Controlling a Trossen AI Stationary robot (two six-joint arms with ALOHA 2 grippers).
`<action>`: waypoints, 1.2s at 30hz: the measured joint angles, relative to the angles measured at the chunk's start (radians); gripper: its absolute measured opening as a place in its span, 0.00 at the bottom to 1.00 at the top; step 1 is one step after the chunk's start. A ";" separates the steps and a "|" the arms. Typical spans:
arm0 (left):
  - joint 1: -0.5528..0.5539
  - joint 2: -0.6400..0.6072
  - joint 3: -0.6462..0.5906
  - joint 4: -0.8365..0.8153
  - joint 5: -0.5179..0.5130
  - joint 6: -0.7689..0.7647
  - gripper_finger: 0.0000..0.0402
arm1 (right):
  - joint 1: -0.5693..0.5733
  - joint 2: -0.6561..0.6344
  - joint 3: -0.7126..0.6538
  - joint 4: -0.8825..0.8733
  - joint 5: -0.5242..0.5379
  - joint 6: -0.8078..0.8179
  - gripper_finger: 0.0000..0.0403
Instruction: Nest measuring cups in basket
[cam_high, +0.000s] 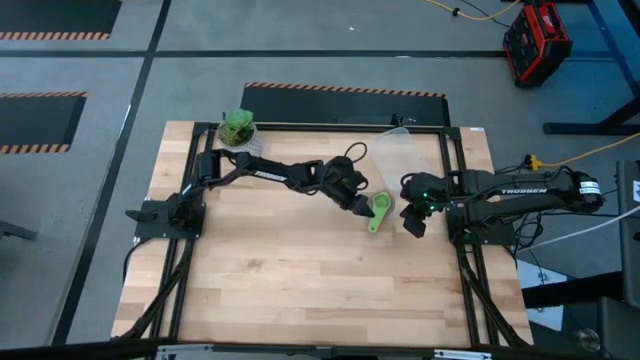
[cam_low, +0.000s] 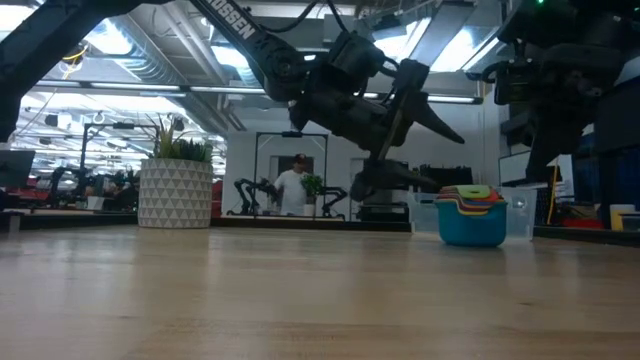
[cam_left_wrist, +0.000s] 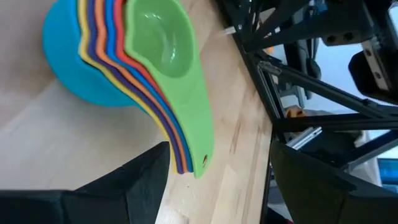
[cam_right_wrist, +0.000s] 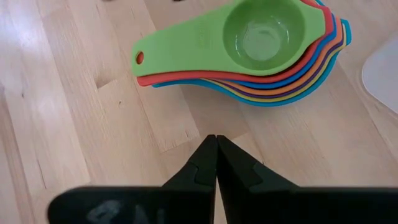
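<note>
Measuring cups (cam_right_wrist: 261, 46) sit fully nested on the table, just beside the basket (cam_high: 405, 150), not inside. Left end effector (cam_high: 362, 205) gapes wide over them; right end effector (cam_right_wrist: 216, 163) waits nearby, pinched empty.

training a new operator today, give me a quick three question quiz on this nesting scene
1. True or false: the measuring cups already sit inside the basket.
2. Which cup lies on top of the stack? A red, B green, C yellow.
3. Fill in: the right hand hovers beside the stack with its fingers ____.

Key
1. False: the nested stack stands on the table, next to the basket.
2. B: the green cup is on top.
3. Shut. The left hand, on the stack's other side, is open and holds nothing.
</note>
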 joint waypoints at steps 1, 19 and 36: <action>-0.007 0.000 0.000 -0.002 -0.017 0.000 0.67 | 0.000 0.000 0.000 0.000 0.000 0.000 0.03; -0.043 0.050 0.002 0.026 -0.103 -0.031 0.67 | 0.000 0.002 0.000 0.018 0.000 -0.001 0.03; -0.045 0.133 -0.001 0.199 -0.064 -0.167 0.67 | 0.000 0.074 0.000 0.026 0.072 0.002 0.03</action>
